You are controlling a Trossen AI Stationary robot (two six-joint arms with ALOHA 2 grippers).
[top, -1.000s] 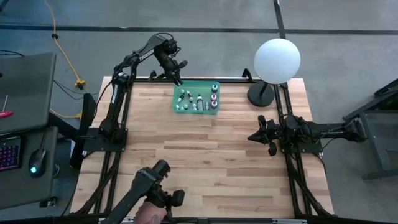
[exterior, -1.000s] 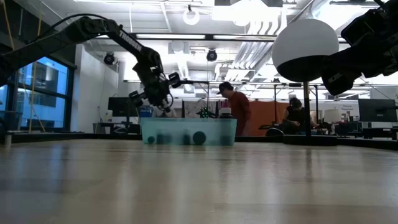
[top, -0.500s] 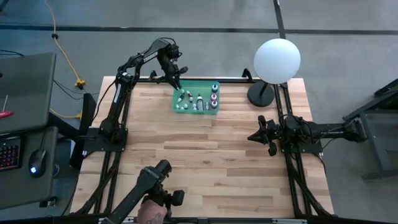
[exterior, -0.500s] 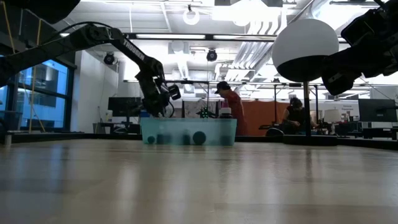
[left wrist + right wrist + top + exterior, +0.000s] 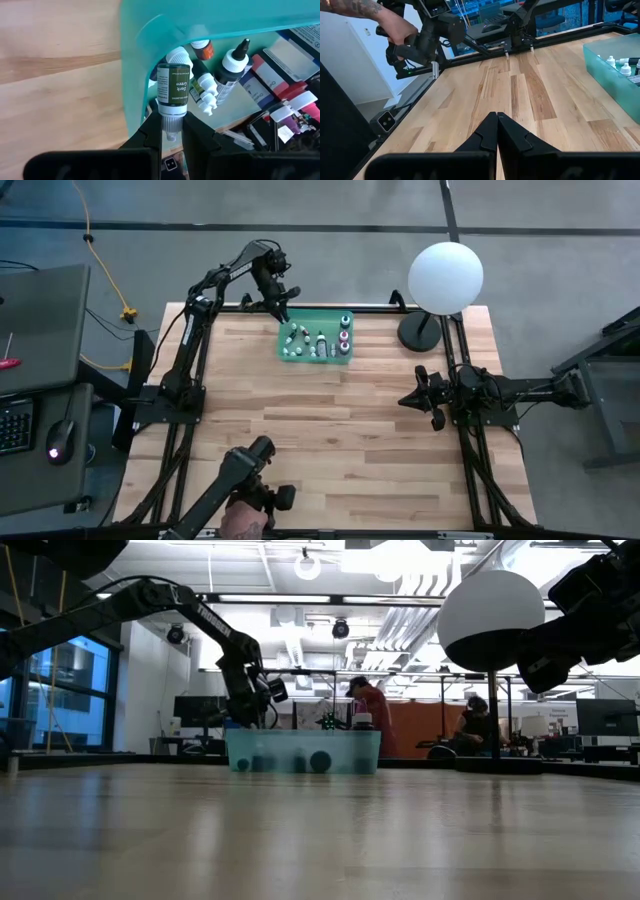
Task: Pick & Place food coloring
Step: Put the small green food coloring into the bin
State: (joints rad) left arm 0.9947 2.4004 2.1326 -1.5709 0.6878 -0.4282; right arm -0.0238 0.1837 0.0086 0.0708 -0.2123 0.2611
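Note:
My left gripper (image 5: 171,131) is shut on a small food coloring bottle (image 5: 173,85) with a dark green label and a white cap. It hangs over the far left corner of the green translucent tray (image 5: 342,358). In the tray lie several more small bottles (image 5: 231,75) with white, black and red tops, next to larger labelled bottles. In the high view the left gripper (image 5: 282,316) stands at the tray's far left corner. My right gripper (image 5: 407,400) waits shut above the table's right side. My left gripper pinches the bottle's white cap end (image 5: 171,111) between its two fingers. The fingers come slanting down from the table's far left side and lie along the bottle. The bottle sticks out past the fingertips, base first, over the tray's corner wall (image 5: 131,85). Whether the base touches anything I cannot tell.
A big white globe lamp (image 5: 446,277) stands on its dark base at the far right corner. A person's hand (image 5: 243,526) holds a handle at the table's near edge. Bare wood lies between the tray and the near edge.
My left gripper has sunk toward the tray's far left corner with the bottle and tipped more steeply downward. Most of that happened early in the second; it has since nearly stopped. It stays shut on the bottle.

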